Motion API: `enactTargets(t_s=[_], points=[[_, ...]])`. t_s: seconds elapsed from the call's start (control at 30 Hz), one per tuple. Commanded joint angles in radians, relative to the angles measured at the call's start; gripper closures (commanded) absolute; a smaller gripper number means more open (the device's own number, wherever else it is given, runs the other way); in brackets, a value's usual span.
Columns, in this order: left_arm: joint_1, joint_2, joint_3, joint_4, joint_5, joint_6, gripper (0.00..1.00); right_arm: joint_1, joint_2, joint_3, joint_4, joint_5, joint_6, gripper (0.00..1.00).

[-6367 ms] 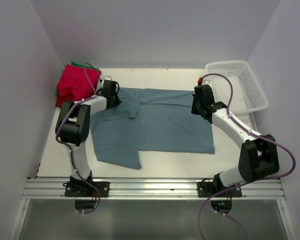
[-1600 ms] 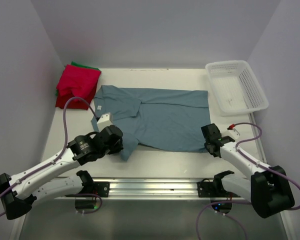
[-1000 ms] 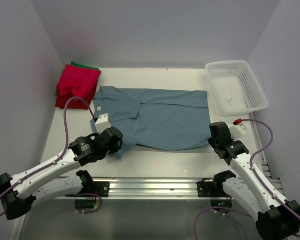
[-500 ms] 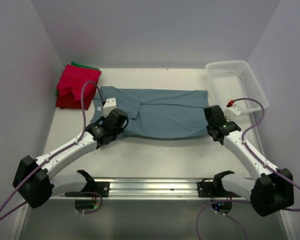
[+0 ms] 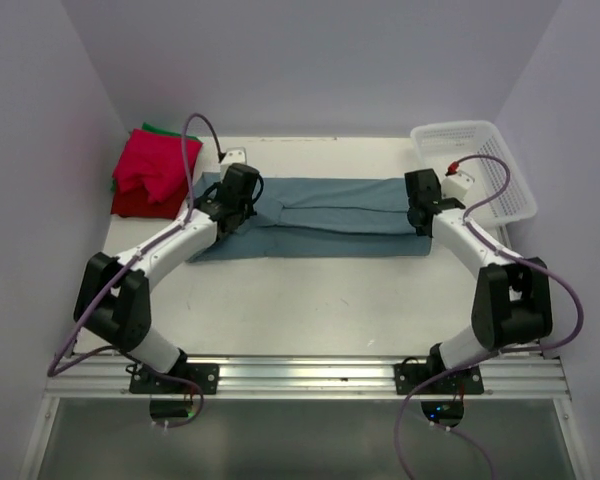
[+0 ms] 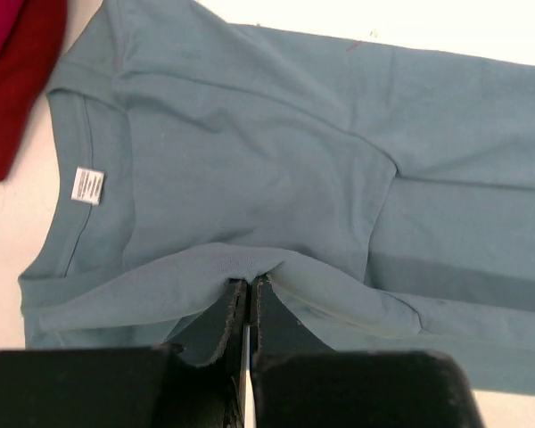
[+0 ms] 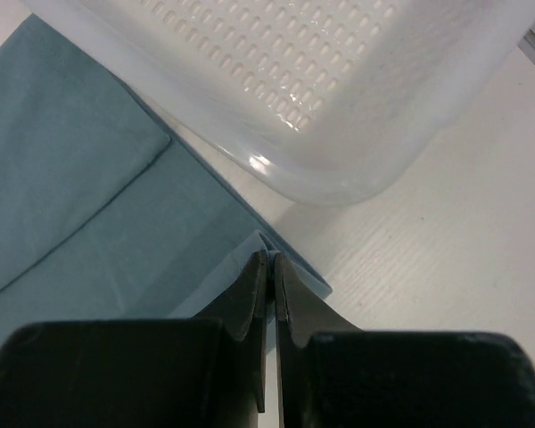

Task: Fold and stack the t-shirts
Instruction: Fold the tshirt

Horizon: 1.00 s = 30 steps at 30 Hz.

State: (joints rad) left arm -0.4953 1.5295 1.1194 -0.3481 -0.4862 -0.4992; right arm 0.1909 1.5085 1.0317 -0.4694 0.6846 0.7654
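1. Centre of counter (image 5: 280, 300): blue shirt (image 5: 320, 215), near part held up, being doubled lengthwise.
2. Left fingers (image 6: 248, 290): closed, pinching a raised fold of the shirt.
3. Right fingers (image 7: 270, 263): closed on the shirt's corner, just beside basket (image 7: 339, 89).
4. Far-left corner: red shirts (image 5: 152, 170), stacked.

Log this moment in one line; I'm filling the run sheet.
left hand: shut on blue shirt | right hand: shut on blue shirt | blue shirt: being folded lengthwise | red stack: far-left corner
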Motion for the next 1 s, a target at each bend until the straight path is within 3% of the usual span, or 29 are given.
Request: enactTargets(t_s=[0.0, 0.33, 0.87, 0.9, 0.93, 0.97], points=[[0.037, 0.088, 0.126, 0.060, 0.037, 0.070, 1.00, -0.018, 0.099, 0.116, 0.046, 0.015, -0.038, 1.00], [0.098, 0.277, 0.249, 0.080, 0.095, 0.090, 1.00, -0.045, 0.393, 0.329, 0.041, -0.048, -0.072, 1.00], [0.176, 0.376, 0.252, 0.172, 0.136, 0.088, 1.00, -0.061, 0.504, 0.426, 0.063, -0.034, -0.103, 1.00], [0.179, 0.379, 0.250, 0.181, 0.132, 0.088, 0.97, -0.064, 0.506, 0.427, 0.072, -0.036, -0.109, 0.94], [0.187, 0.380, 0.250, 0.195, 0.127, 0.080, 0.87, -0.062, 0.503, 0.426, 0.081, -0.040, -0.132, 0.83], [0.190, 0.374, 0.238, 0.208, 0.123, 0.079, 0.57, -0.062, 0.499, 0.421, 0.092, -0.052, -0.143, 0.62]])
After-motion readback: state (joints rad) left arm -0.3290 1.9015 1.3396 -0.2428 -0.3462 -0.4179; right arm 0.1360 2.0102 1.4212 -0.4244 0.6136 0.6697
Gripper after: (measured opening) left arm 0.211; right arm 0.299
